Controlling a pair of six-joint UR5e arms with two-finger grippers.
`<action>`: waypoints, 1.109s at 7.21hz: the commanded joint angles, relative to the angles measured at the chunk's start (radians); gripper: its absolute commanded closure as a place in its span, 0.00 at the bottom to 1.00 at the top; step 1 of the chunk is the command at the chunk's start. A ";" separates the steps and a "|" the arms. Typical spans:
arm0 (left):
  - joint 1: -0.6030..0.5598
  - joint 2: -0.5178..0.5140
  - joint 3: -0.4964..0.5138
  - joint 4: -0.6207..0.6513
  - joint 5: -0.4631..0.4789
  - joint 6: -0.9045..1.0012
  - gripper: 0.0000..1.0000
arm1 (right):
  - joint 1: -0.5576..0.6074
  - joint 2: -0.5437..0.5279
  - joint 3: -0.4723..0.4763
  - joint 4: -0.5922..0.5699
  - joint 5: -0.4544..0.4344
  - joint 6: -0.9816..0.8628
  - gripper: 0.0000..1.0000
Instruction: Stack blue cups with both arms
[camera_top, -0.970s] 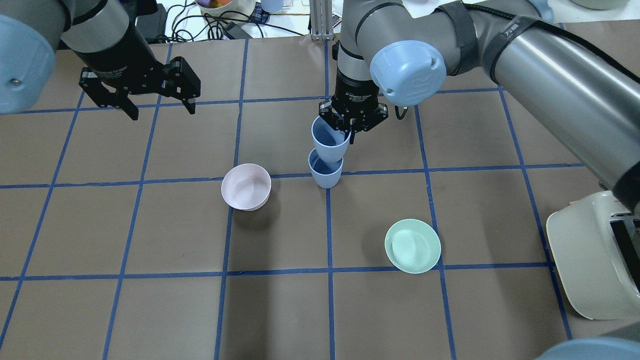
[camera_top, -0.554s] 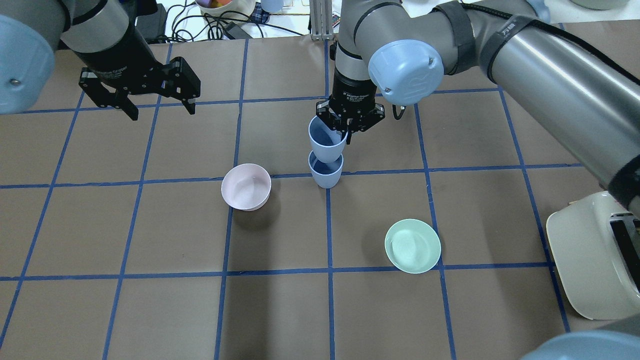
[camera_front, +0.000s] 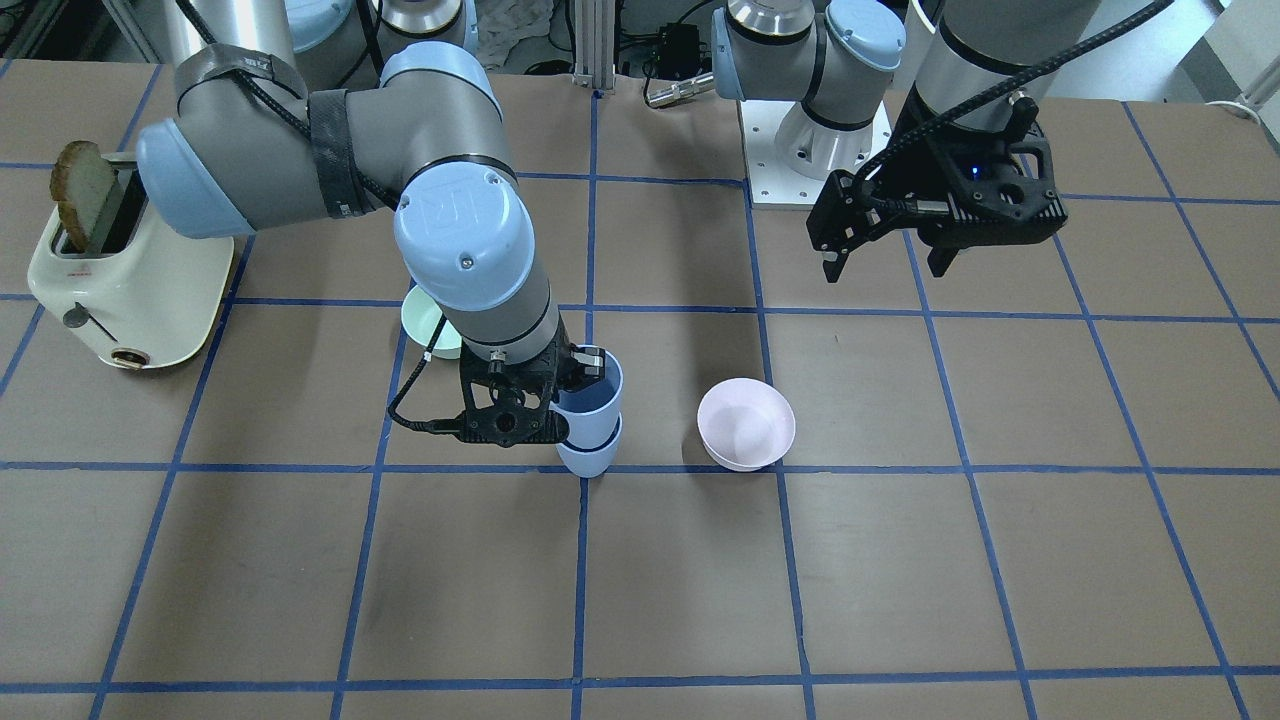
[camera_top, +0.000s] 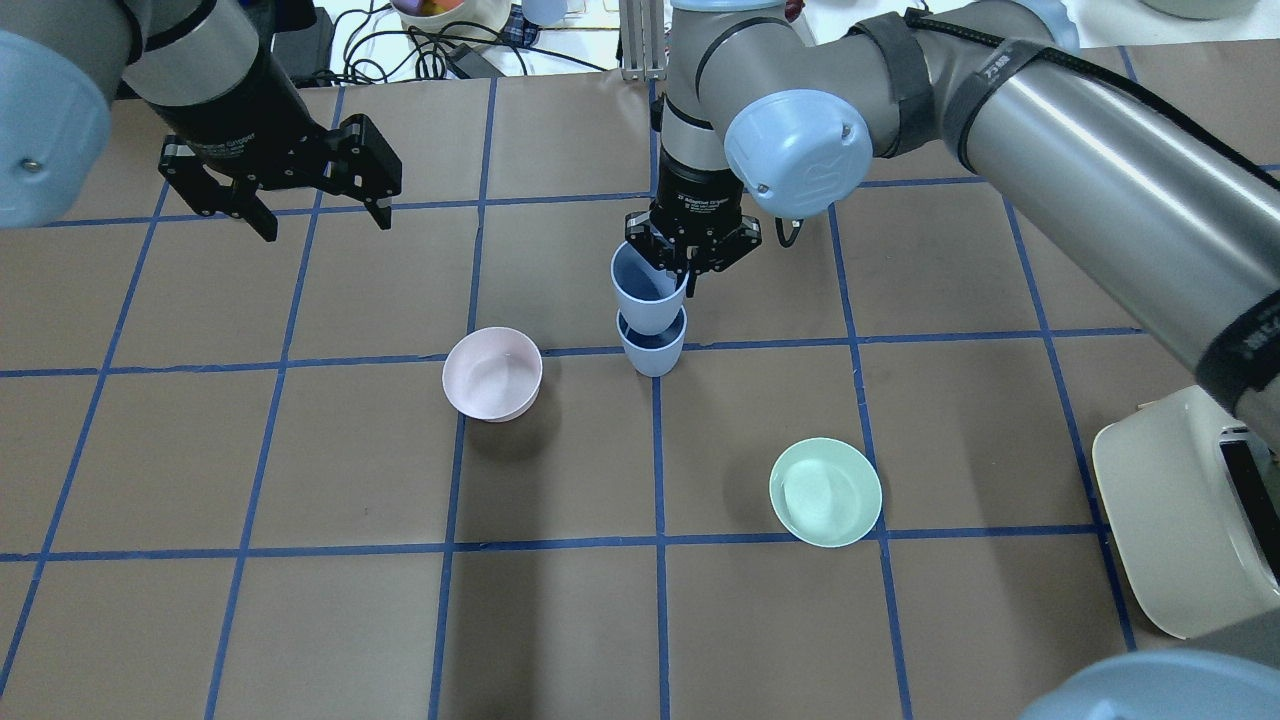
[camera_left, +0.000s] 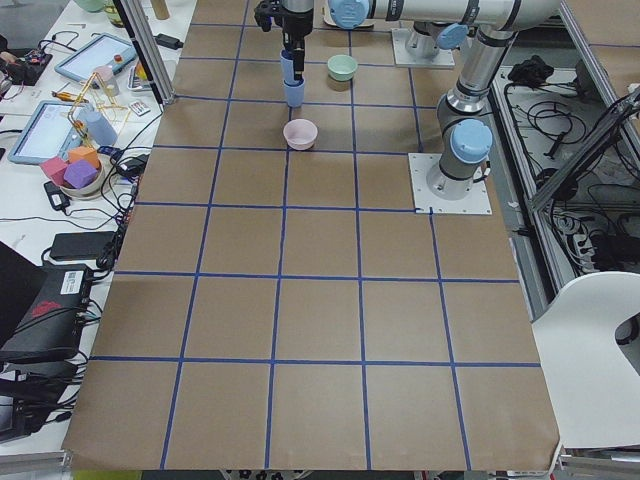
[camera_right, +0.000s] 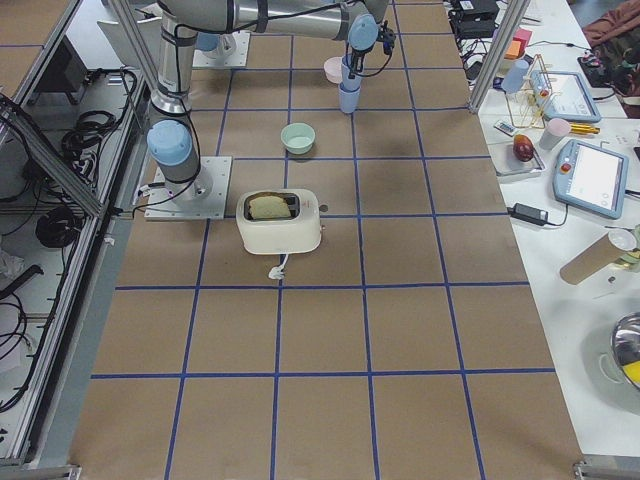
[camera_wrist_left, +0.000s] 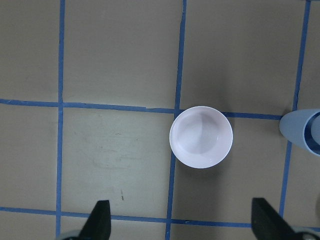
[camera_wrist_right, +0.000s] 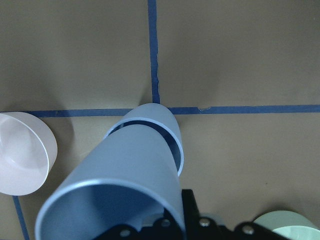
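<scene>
Nearby, pink bowl, green bowl; right hand tight on upper cup, left hand spread wide.

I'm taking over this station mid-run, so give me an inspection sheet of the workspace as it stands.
Surface: brown table with blue tape grid; no spills seen.
Job's things: upper blue cup tilted, its base partly inside the lower blue cup, upright on the table.
Clutter: pink bowl, mint-green bowl, toaster with bread.
Grippers: right gripper shut on the upper blue cup's rim; left gripper open, empty, raised.
Cables: black cable looped beside the right gripper; loose cables beyond the table's far edge.
Surroundings: tablet and oddments on side benches.
</scene>
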 joint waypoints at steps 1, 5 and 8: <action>-0.001 0.002 -0.004 0.000 0.001 -0.002 0.00 | 0.000 0.009 0.001 -0.011 -0.002 -0.002 0.56; -0.001 0.003 -0.004 0.000 0.001 -0.003 0.00 | -0.016 -0.006 -0.016 -0.007 -0.015 -0.005 0.00; -0.001 0.003 -0.004 0.000 0.001 -0.003 0.00 | -0.107 -0.112 -0.053 0.024 -0.151 -0.025 0.00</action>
